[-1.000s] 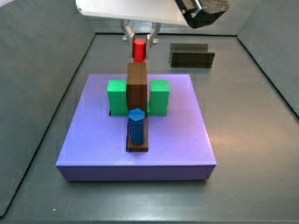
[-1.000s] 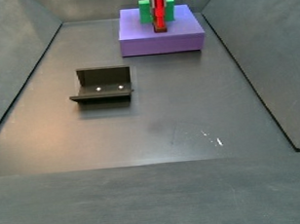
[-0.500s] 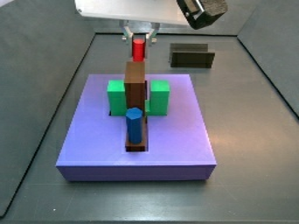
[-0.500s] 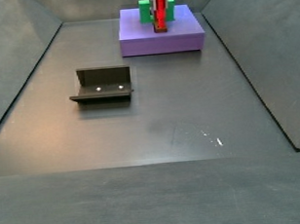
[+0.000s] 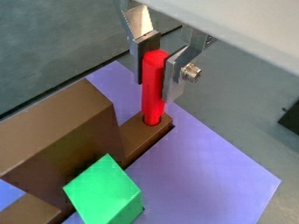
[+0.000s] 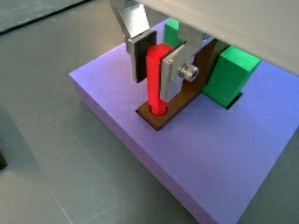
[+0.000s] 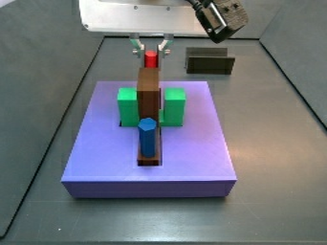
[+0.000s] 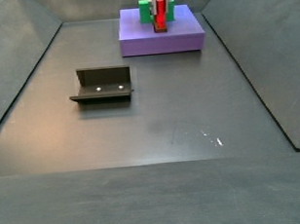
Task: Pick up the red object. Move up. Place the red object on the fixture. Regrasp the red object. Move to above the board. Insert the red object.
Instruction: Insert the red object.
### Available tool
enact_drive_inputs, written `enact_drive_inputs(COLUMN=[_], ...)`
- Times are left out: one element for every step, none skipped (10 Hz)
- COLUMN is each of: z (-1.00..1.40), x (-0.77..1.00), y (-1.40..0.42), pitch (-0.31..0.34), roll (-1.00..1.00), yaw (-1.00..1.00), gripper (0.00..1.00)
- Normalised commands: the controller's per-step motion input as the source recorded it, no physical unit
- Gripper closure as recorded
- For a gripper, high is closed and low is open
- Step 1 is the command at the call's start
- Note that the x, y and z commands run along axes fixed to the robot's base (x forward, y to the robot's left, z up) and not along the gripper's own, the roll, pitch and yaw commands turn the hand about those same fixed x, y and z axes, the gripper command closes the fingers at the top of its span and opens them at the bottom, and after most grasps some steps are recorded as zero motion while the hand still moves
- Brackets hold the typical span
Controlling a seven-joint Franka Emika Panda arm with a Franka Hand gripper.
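Red peg [image 5: 153,86] stands upright w/ its lower end in the end of the brown bar [image 5: 70,144] on the purple board [image 6: 140,114]. Gripper [image 5: 162,52] is right above the board's far end; its two silver fingers [image 5: 177,70] flank the peg's upper half. Can't tell if the jaws still grip it.

Around it: the brown bar runs down the board's middle, rising to a tall brown block beside the peg. One green block [image 7: 152,106] straddles the bar, showing as two green halves either side. One blue cylinder [image 7: 148,137] stands upright on the bar's near end in a side view, well apart from the peg. One dark fixture [image 8: 102,85] sits on the grey floor, well apart from the board; also seen behind the board [image 7: 209,62]. Nothing sits between fingers and peg.

Peg: bright red, smooth, slim, flat top, a little thinner than the bar.

Count: 1 peg, 1 board, 1 bar, 1 green block, 1 blue cylinder, 1 fixture, 1 gripper.
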Motion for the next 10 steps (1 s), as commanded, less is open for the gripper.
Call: enact_drive_inputs(z=[-0.45, -0.43, -0.27, -0.05, -0.14, -0.3, -0.38, -0.58, -0.65, 0.0], x=[0.0, 0.04, 0.31, 0.43, 0.27, 0.0, -0.12, -0.24, -0.18, -0.03], y=[0.0, 0.0, -0.05, -0.05, -0.03, -0.03, -0.02, -0.02, -0.05, 0.0], pitch=[-0.147, -0.111, -0.041, 0.0, -0.006, -0.064, -0.099, -0.144, -0.167, 0.0], roll=[0.16, 0.18, 0.19, 0.15, 0.14, 0.12, 0.16, 0.2, 0.2, 0.0], yaw=[0.35, 0.36, 0.47, 0.54, 0.51, 0.3, 0.24, 0.22, 0.19, 0.0], gripper=[1.0, 1.0, 1.0, 1.0, 1.0, 1.0, 1.0, 1.0, 1.0, 1.0])
